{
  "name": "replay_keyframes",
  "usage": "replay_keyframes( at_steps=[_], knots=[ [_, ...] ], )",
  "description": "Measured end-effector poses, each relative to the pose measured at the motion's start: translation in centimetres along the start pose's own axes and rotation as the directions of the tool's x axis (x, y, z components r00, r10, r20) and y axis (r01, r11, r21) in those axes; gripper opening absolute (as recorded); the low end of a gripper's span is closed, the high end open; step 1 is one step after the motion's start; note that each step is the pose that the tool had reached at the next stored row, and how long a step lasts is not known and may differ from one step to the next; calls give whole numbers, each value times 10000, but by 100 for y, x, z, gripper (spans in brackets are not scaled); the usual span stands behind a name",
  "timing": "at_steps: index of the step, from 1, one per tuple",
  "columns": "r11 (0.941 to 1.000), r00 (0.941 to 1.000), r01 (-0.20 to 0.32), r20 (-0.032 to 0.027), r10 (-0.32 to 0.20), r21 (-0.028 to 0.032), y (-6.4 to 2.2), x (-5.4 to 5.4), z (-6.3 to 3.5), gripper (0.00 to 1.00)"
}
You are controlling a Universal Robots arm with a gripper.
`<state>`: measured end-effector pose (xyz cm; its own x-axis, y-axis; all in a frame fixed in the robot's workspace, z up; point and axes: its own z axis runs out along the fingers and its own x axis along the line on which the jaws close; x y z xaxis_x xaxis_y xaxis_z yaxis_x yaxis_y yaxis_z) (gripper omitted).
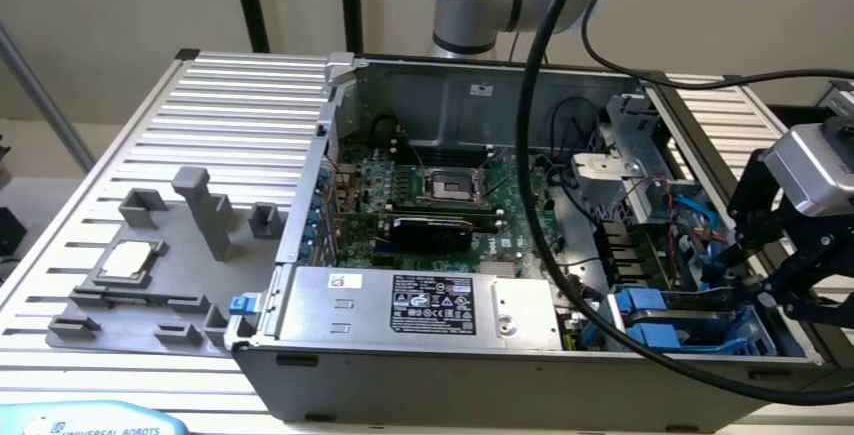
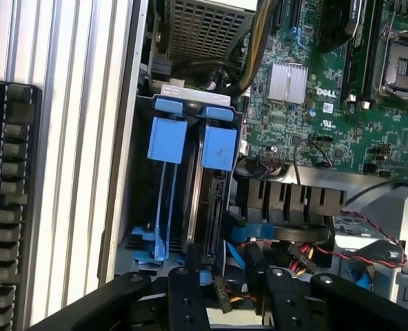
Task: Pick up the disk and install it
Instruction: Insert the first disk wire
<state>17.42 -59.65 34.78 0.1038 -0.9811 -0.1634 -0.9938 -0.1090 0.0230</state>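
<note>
The disk (image 2: 207, 200) stands edge-on in a slot of the drive bay (image 2: 138, 207), with its bright blue carrier tab (image 2: 218, 147) at the slot's mouth. A second blue carrier (image 2: 168, 138) sits in the slot beside it. My gripper (image 2: 223, 272) hovers just off the bay's end, half open, with nothing between its black fingers (image 2: 187, 289). In the exterior view the gripper (image 1: 785, 290) hangs over the case's corner at that view's right, next to the two blue carriers (image 1: 650, 317).
The open computer case (image 1: 441, 375) lies on a ribbed metal table (image 1: 227, 105). Inside are the motherboard (image 1: 427, 195), the silver power supply box (image 1: 414, 305) and loose cables (image 2: 307, 255). A square CPU chip (image 1: 128, 260) rests on a grey fixture (image 1: 147, 305) at the exterior view's left.
</note>
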Motion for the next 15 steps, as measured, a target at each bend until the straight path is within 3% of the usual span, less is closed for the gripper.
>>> replay_keyframes(
  at_steps=[3,5,6,12,14,15],
  knots=[
    [10000,10000,54,38,-54,-3,-15,9,-3,39],
    [10000,9999,95,37,-95,-11,-17,12,-5,36],
    [9999,9999,118,38,-118,-15,-18,13,-4,29],
    [9997,9997,254,35,-254,-37,-22,19,-5,29],
    [9995,9996,298,35,-298,-45,-22,20,-5,20],
    [9995,9995,317,34,-317,-48,-23,20,-6,20]
  ],
)
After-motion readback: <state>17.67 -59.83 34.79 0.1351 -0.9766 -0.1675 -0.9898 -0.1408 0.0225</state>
